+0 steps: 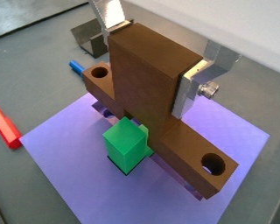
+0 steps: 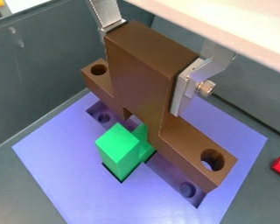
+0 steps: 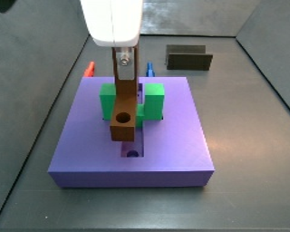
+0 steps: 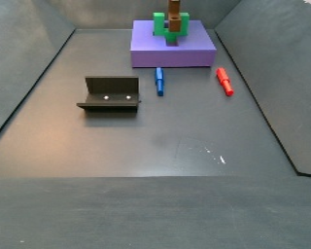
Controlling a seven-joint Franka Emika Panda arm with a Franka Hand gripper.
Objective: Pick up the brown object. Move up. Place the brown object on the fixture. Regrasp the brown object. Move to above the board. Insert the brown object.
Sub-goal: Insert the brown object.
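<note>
Brown object (image 1: 149, 87) clamped between gripper (image 1: 154, 54) fingers (image 1: 201, 77) at its stem, crossbar down over the board (image 3: 172, 136) groove. Green block (image 2: 123, 149) sits just beside it. Contact with groove hidden. Fixture (image 4: 109, 94) empty, well apart. Red piece (image 1: 4, 127) partly cut off.

Robot lab test cell: grey walled enclosure (image 4: 42, 88), fixture (image 4: 112, 94), hand (image 3: 127, 65) over purple board (image 3: 172, 136).
</note>
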